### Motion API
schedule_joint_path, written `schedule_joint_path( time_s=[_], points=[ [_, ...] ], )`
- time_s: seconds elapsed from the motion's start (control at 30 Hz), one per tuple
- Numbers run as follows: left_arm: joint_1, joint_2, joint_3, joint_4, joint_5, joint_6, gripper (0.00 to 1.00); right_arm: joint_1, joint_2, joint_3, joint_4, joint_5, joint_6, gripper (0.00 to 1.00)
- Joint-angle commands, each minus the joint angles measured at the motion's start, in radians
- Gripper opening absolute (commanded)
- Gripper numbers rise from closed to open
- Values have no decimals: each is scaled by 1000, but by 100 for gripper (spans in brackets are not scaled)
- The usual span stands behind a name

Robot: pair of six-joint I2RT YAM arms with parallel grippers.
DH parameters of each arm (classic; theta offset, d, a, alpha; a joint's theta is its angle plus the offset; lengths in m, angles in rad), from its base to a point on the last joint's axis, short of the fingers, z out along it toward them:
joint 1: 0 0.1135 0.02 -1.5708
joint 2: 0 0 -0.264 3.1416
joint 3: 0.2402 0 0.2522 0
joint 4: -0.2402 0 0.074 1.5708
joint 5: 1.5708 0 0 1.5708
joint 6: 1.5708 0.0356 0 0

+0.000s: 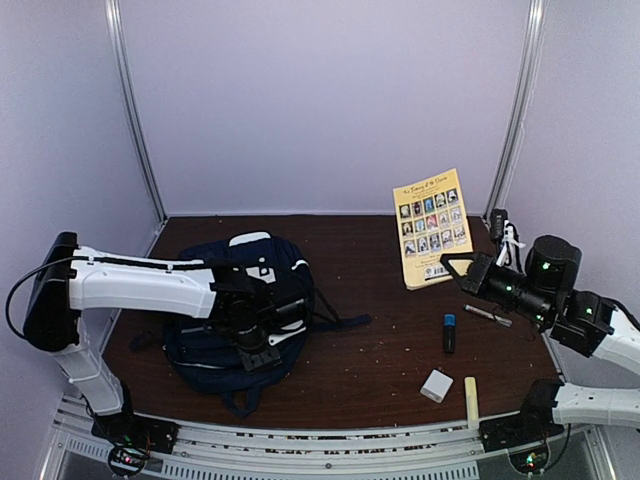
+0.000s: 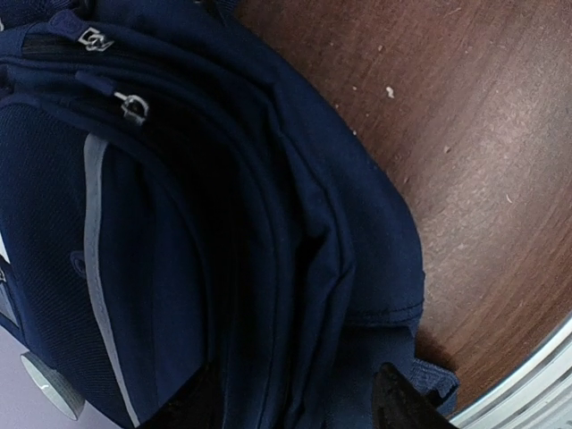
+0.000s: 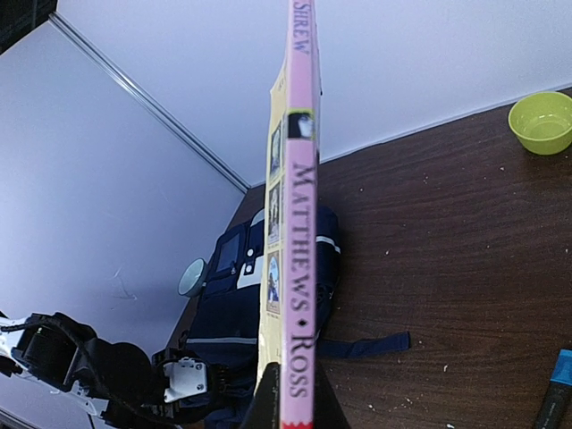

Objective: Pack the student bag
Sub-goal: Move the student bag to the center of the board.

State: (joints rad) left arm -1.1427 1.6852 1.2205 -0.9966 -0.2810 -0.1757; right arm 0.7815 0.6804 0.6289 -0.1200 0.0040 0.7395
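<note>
The student bag (image 1: 195, 350) lies flat on the left of the table (image 1: 380, 350), its long axis running near-to-far, with the white patch (image 1: 250, 240) at the far end. The left gripper (image 1: 262, 352) straddles its fabric; whether it grips, I cannot tell. The right gripper (image 1: 455, 268) clamps a yellow book (image 1: 432, 228).

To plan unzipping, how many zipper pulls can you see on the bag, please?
2, in the left wrist view: one zipper pull upper left, another below it. More may be hidden.

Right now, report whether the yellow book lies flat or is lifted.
Lifted: the right gripper holds the book on edge, spine upright, clear of the table.
</note>
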Motion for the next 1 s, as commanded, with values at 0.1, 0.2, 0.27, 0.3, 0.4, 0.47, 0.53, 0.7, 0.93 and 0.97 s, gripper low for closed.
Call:
schedule_joint_path(
  time_s=[0.1, 0.2, 0.27, 0.3, 0.4, 0.47, 0.53, 0.7, 0.93, 0.97],
  points=[
    [-3, 83, 55, 37, -49, 40, 46, 6, -69, -27, -38, 30, 11, 0],
    [-3, 94, 63, 49, -63, 44, 26, 6, -77, -25, -56, 32, 6, 0],
    [-4, 94, 69, 52, -84, 46, 13, 6, -81, -27, -65, 31, 2, 0],
    [-4, 95, 71, 54, -93, 47, 7, 6, -83, -28, -67, 31, 3, 0],
    [-5, 82, 70, 83, -107, 59, 0, 5, -86, -38, -62, 34, 5, 0],
    [-5, 68, 78, 124, -89, 78, 0, 6, -88, -43, -59, 38, 9, 0],
    [-5, 71, 116, 164, -57, 94, 0, 6, -89, -42, -74, 53, 12, 0],
    [-6, 163, 300, 244, -7, 151, 0, 5, -108, -9, -195, 159, 16, 0],
    [-44, 330, 563, 254, 98, 288, 0, 3, -204, 11, -318, 234, 2, 0],
    [-49, 344, 580, 254, 122, 300, 0, 3, -216, 11, -329, 240, -1, 0]
  ],
)
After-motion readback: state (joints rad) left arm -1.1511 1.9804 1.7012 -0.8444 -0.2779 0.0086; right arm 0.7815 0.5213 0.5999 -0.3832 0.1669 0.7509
